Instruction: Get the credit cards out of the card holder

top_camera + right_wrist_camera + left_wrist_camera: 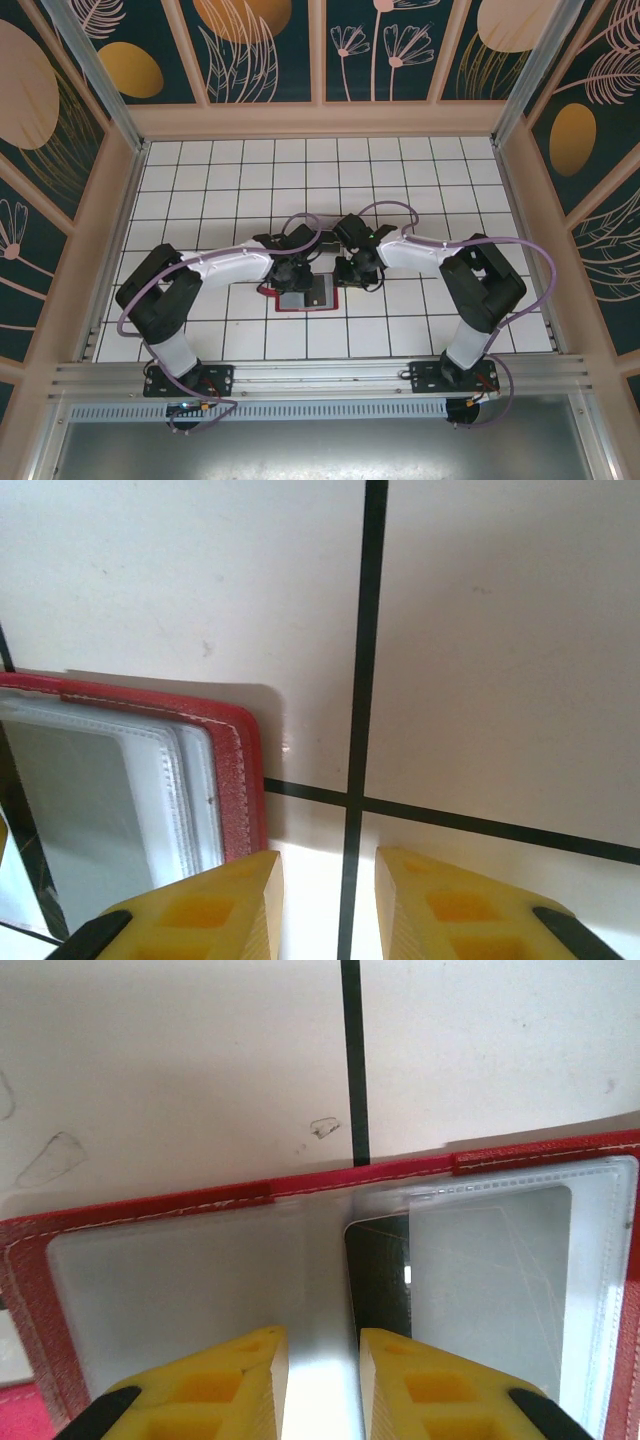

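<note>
The red card holder [322, 306] lies open flat on the tiled table, its clear sleeves facing up. In the left wrist view its red edge [150, 1205] runs across the frame. A dark credit card [378, 1270] sits in the right sleeve, partly behind a frosted pocket. My left gripper [323, 1345] hovers over the holder's middle fold with a narrow gap between its yellow fingers and nothing in it. One fingertip is next to the card's near corner. My right gripper [328, 865] is open over bare tile, just beside the holder's red corner [243, 780].
Both arms reach in from the near edge and meet at the table's centre, the left gripper [292, 272] and right gripper [350, 270] close together. Walls [320, 120] enclose the white tiled table [230, 180] on three sides.
</note>
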Available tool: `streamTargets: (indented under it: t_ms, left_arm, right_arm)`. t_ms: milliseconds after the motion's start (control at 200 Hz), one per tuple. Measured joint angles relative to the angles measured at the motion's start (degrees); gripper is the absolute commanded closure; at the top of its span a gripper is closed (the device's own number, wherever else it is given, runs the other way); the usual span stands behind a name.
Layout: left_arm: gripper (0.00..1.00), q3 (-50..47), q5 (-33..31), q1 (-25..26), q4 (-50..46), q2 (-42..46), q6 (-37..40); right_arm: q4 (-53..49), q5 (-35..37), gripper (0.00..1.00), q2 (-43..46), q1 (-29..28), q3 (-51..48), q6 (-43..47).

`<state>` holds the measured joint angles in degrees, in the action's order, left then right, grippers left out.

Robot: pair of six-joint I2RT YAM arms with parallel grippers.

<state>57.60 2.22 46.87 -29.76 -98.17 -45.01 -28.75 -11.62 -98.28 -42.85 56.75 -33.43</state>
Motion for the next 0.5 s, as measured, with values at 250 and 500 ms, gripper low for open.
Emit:
streamTargets:
  t_ms: [250,500]
  left_arm:
    - [0.75,0.0,-1.3,0.0,-0.7,2.4,-0.2]
    - [0.75,-4.4,4.0,-2.4,7.0,6.0,-2.3]
  right_arm:
    - [-0.1,-0.1,0.68,0.5,0.0,1.3,-0.2]
    - [0.2,-1.4,0.69,0.7,-1.4,2.0,-1.0]
